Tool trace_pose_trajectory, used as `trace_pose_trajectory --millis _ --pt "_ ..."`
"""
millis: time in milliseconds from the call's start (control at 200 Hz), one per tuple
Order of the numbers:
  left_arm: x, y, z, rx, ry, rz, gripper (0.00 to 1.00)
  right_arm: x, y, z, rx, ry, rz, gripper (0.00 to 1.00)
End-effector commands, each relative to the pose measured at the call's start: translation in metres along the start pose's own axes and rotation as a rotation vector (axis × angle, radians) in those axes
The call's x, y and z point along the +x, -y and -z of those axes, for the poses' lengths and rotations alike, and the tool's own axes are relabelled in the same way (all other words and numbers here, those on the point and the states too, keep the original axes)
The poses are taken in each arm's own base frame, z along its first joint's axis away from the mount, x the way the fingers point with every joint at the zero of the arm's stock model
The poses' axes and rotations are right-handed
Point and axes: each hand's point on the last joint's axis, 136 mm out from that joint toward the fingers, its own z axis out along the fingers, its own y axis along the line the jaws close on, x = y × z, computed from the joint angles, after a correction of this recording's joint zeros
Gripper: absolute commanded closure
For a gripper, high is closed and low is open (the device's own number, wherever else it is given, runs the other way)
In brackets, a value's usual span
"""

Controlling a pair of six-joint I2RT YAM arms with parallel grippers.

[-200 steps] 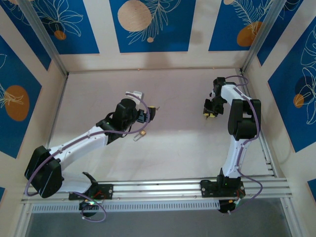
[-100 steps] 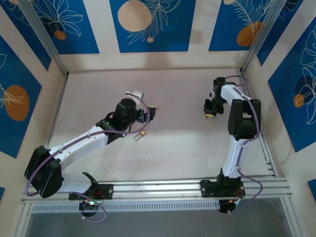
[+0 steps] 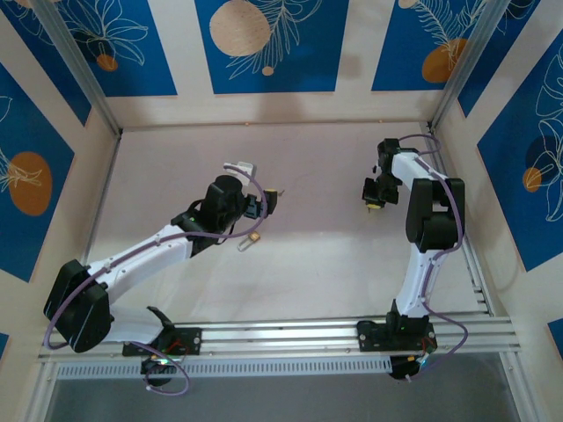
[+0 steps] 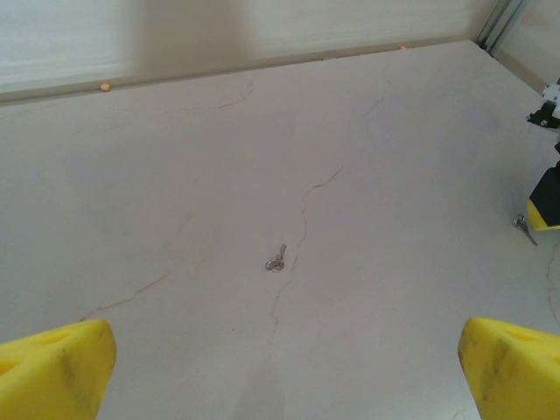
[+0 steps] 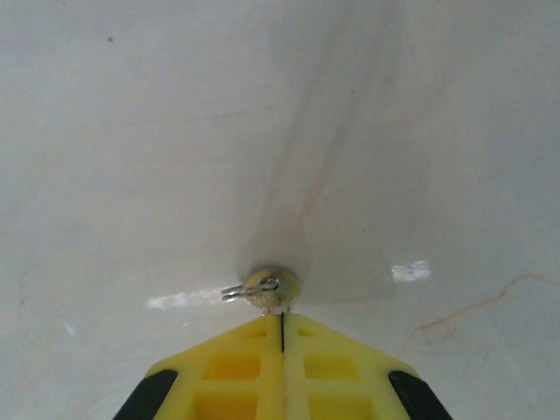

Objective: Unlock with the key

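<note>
My right gripper (image 5: 282, 317) is shut, its yellow fingertips pressed together low over the table. Pinched at the tips is the key (image 5: 267, 289), seen as a tiny round metal piece with a thin silvery loop pointing left. It looks brassy here, and it touches or nearly touches the table. From above, the right gripper (image 3: 370, 204) is at the right of the table. The small brass padlock (image 3: 253, 237) lies mid-table, just in front of my left gripper (image 3: 271, 199). The left gripper (image 4: 284, 376) is wide open with nothing between its yellow fingers (image 4: 57, 367).
A small silvery metal piece with a ring (image 4: 276, 261) lies on the cracked white table ahead of the left gripper. The right gripper's yellow finger (image 4: 547, 208) shows at the right edge of the left wrist view. Walls close off the table (image 3: 176, 158) on three sides.
The right gripper's fingers have closed the last bit onto the key. Neither arm has moved noticeably, and the left gripper has stayed wide open.
</note>
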Motion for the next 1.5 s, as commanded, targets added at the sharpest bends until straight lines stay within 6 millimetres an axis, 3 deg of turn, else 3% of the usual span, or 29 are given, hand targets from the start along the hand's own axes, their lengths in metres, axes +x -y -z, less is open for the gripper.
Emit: trace_pose_trajectory --millis 0,170,345,520,690,1000,1496 --pt "-0.012 0.004 0.002 0.019 0.014 0.024 0.0 -0.002 -0.004 0.019 0.0 0.049 -0.002 1.0" --pt "-0.013 0.005 0.002 0.023 0.015 0.026 0.0 -0.001 -0.009 0.022 -0.018 0.051 -0.002 1.0" --pt "-0.011 0.005 0.001 0.024 0.009 0.028 0.0 -0.006 -0.009 0.015 0.013 0.031 0.006 0.63" --pt "-0.009 0.006 0.0 0.027 0.003 0.031 0.0 -0.014 -0.01 0.005 0.033 0.021 0.018 0.57" --pt "-0.008 0.006 0.0 0.028 -0.001 0.033 0.0 -0.017 -0.011 -0.006 0.061 -0.013 0.019 0.56" --pt "-0.009 0.007 0.0 0.035 0.0 0.036 0.0 -0.009 0.004 0.003 0.256 -0.014 0.009 0.65" --pt "-0.01 0.007 0.001 0.038 0.002 0.036 0.0 -0.011 0.003 0.012 0.218 -0.003 -0.011 0.78"
